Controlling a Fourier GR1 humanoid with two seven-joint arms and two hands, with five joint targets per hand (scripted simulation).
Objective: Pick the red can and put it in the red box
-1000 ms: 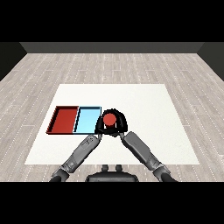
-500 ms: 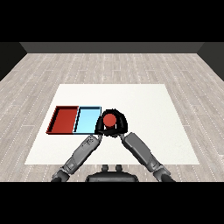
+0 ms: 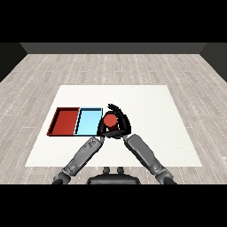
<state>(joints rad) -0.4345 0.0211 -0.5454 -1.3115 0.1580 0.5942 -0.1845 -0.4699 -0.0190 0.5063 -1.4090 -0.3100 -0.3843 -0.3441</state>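
Floor [image 3: 177, 66]: pale grey wood-look planks, laid crosswise, filling the room on all sides. Back wall [image 3: 113, 48]: dark grey, plain, running along the far edge of the floor. Table [image 3: 150, 106]: white, flat, rectangular top, evenly lit.

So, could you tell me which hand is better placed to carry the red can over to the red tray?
The left hand: it already curls round the red can, just right of the light blue tray. The right hand holds nothing.
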